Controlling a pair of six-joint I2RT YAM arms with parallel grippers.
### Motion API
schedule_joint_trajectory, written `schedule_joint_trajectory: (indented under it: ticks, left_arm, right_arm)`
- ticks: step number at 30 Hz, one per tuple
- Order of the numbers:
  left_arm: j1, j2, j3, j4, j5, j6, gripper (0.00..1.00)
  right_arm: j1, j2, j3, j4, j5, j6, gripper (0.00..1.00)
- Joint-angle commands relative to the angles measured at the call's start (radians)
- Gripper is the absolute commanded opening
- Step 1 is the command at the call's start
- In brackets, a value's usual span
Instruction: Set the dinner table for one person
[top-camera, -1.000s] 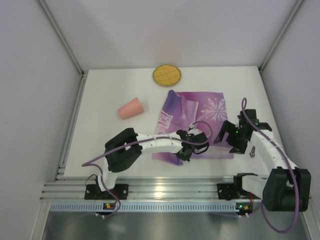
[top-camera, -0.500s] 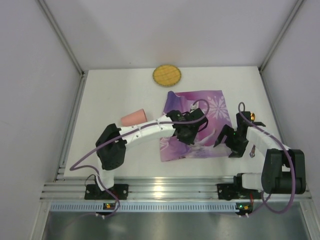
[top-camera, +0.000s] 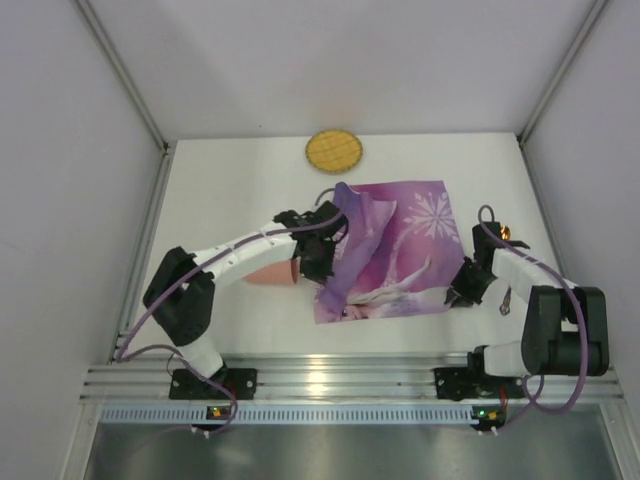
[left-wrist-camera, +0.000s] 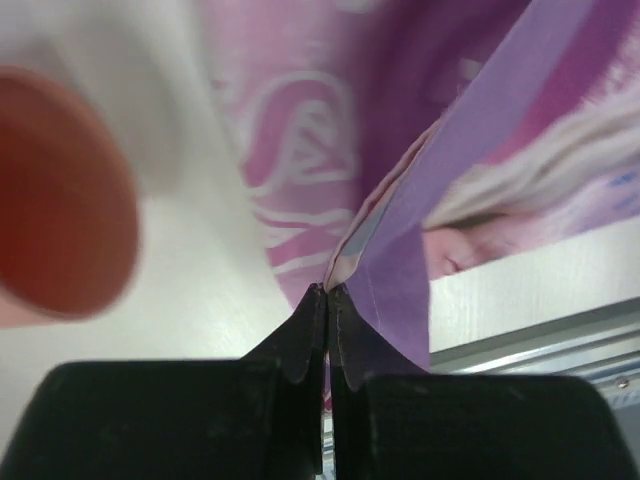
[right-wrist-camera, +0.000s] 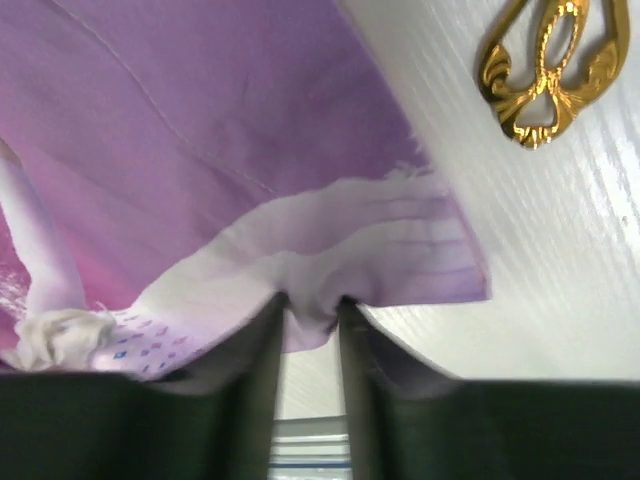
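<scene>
Left gripper (left-wrist-camera: 327, 295) clamped on a fold of the purple placemat (top-camera: 400, 250) | right gripper (right-wrist-camera: 310, 306) pinching its near right corner | mat mid dinner table (top-camera: 220, 190), left side rumpled | cup (top-camera: 268, 274), yellow plate (top-camera: 334, 150) unplaced: early, I'd say | since half a second ago, fold dragged leftward.

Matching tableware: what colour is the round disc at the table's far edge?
The disc is golden yellow, faintly gridded; top external view shows it best.

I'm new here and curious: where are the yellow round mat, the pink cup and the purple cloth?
yellow round mat (top-camera: 334, 151), overhead view, its centre.
pink cup (top-camera: 265, 275), overhead view, its side below the arm.
purple cloth (top-camera: 415, 235), overhead view, the flat snowflake-printed part.
</scene>
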Motion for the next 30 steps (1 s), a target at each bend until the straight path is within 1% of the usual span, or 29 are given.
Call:
schedule_joint_trajectory:
  ticks: [1,2,3,4,5,6,7,9,10,12,14,15,17,20,21,23,24,25,27,28,30]
  left_arm:
    - [0.222,-0.166,-0.161,0.045,0.030,-0.060,0.00]
    - [0.274,-0.208,-0.197,0.067,0.062,-0.071,0.00]
    - [0.330,-0.301,-0.229,0.064,0.055,-0.088,0.00]
    - [0.383,-0.355,-0.300,0.059,0.054,-0.129,0.00]
    - [0.485,-0.411,-0.334,0.044,0.056,-0.151,0.00]
    - [0.529,-0.518,-0.364,0.024,0.047,-0.171,0.00]
    - [0.583,-0.570,-0.427,0.009,0.044,-0.214,0.00]
    - [0.609,-0.690,-0.469,-0.032,0.042,-0.243,0.00]
    - [0.612,-0.714,-0.484,-0.049,0.044,-0.260,0.00]
    - [0.612,-0.731,-0.478,-0.111,0.007,-0.268,0.00]
    - [0.612,-0.719,-0.496,-0.122,0.028,-0.278,0.00]
    - [0.612,-0.699,-0.515,-0.108,0.080,-0.277,0.00]
    - [0.612,-0.670,-0.584,-0.030,0.161,-0.265,0.00]
    - [0.612,-0.581,-0.607,0.018,0.194,-0.229,0.00]
    - [0.612,-0.543,-0.606,0.023,0.170,-0.216,0.00]
    - [0.612,-0.515,-0.602,0.030,0.127,-0.188,0.00]
    - [0.612,-0.495,-0.598,0.030,0.087,-0.180,0.00]
    - [0.614,-0.483,-0.587,0.027,0.078,-0.171,0.00]
    - [0.615,-0.469,-0.569,0.024,0.055,-0.157,0.00]
    - [0.618,-0.467,-0.541,0.021,0.048,-0.140,0.00]
    - [0.621,-0.466,-0.495,0.009,0.044,-0.099,0.00]
  right_arm:
    - [-0.006,0.088,-0.053,0.167,0.009,0.015,0.15]
    - [-0.006,0.099,-0.050,0.174,0.009,0.014,0.10]
    - [-0.005,0.111,-0.044,0.174,0.007,0.011,0.05]
    - [-0.005,0.131,-0.028,0.171,0.006,0.009,0.00]
    - [-0.005,0.137,-0.019,0.161,0.006,0.002,0.00]
    - [-0.005,0.139,-0.005,0.156,0.006,0.000,0.00]
    - [-0.005,0.136,0.002,0.148,0.007,-0.006,0.00]
    - [-0.005,0.125,0.013,0.125,0.019,-0.009,0.00]
    - [-0.005,0.111,0.022,0.119,0.024,-0.012,0.00]
    - [-0.005,0.093,0.027,0.101,0.033,-0.015,0.00]
    - [-0.005,0.087,0.026,0.095,0.038,-0.018,0.00]
    - [-0.005,0.081,0.023,0.088,0.039,-0.018,0.00]
    - [-0.005,0.079,0.016,0.088,0.039,-0.022,0.00]
    - [-0.005,0.087,0.003,0.093,0.029,-0.020,0.00]
    - [-0.003,0.088,0.000,0.096,0.021,-0.023,0.01]
    - [-0.001,0.088,-0.010,0.096,0.006,-0.026,0.30]
    - [-0.001,0.078,-0.019,0.096,0.000,-0.026,0.43]
    - [-0.001,0.068,-0.023,0.096,-0.006,-0.026,0.51]
    - [0.000,0.032,-0.037,0.078,-0.022,-0.026,0.52]
    - [0.000,0.018,-0.040,0.069,-0.028,-0.023,0.48]
    - [0.002,-0.037,-0.060,0.024,-0.040,-0.012,0.46]
